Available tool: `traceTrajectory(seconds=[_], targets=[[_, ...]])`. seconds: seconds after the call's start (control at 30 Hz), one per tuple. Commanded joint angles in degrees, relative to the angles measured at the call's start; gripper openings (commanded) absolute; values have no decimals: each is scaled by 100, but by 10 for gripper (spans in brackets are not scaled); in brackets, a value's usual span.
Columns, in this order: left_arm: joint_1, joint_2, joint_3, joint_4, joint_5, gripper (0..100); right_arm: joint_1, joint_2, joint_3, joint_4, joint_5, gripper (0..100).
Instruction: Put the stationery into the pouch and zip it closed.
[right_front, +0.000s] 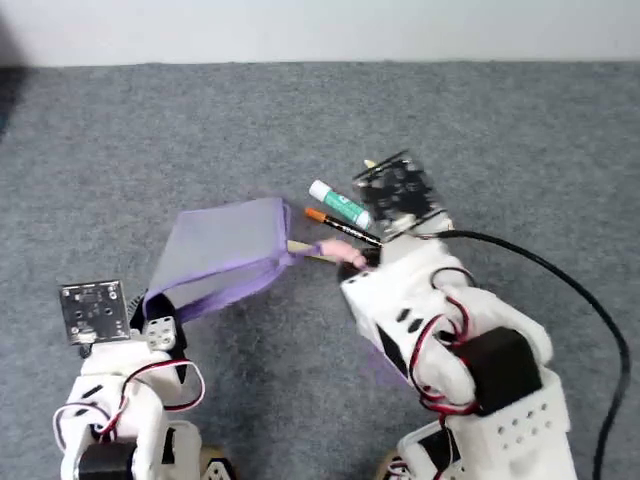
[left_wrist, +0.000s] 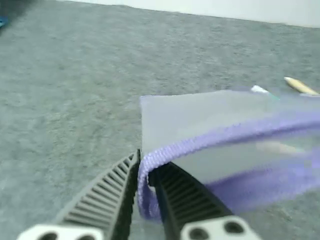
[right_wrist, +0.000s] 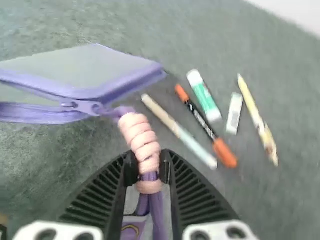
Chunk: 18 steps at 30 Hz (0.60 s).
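Observation:
A purple mesh pouch lies on the grey carpet, its zipper edge lifted. My left gripper is shut on the pouch's near corner, seen in the high view at the left gripper. My right gripper is shut on the pink zipper pull at the pouch's other end, by the right gripper. Outside the pouch lie a green glue stick, an orange-capped marker, a pale pen, a small white eraser and a pencil.
Grey carpet covers the table up to a white wall at the back. A black cable runs from the right arm toward the right edge. The stationery sits by the right arm's camera board.

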Motion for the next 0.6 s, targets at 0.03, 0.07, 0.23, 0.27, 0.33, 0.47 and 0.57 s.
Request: traceTrajectory(seconds=[0.03, 0.07, 0.23, 0.27, 0.33, 0.47, 0.57], targets=[[-369, 9, -391, 26, -185, 11, 664, -22, -264, 690, -624, 243], [-360, 9, -391, 26, -176, 11, 681, 84, -264, 778, -703, 268], [-387, 9, -391, 26, -167, 11, 708, 813, -369, 725, -765, 249], [-387, 9, -391, 35, -167, 11, 708, 989, -448, 673, -765, 238], [-387, 9, -391, 35, -167, 11, 699, 1393, -659, 602, -756, 216], [-352, 105, -655, 158, -53, 11, 681, 2325, -1301, 637, -615, 192], [-343, 703, -1138, 440, 246, 11, 681, 2993, -1758, 646, -105, 193]])
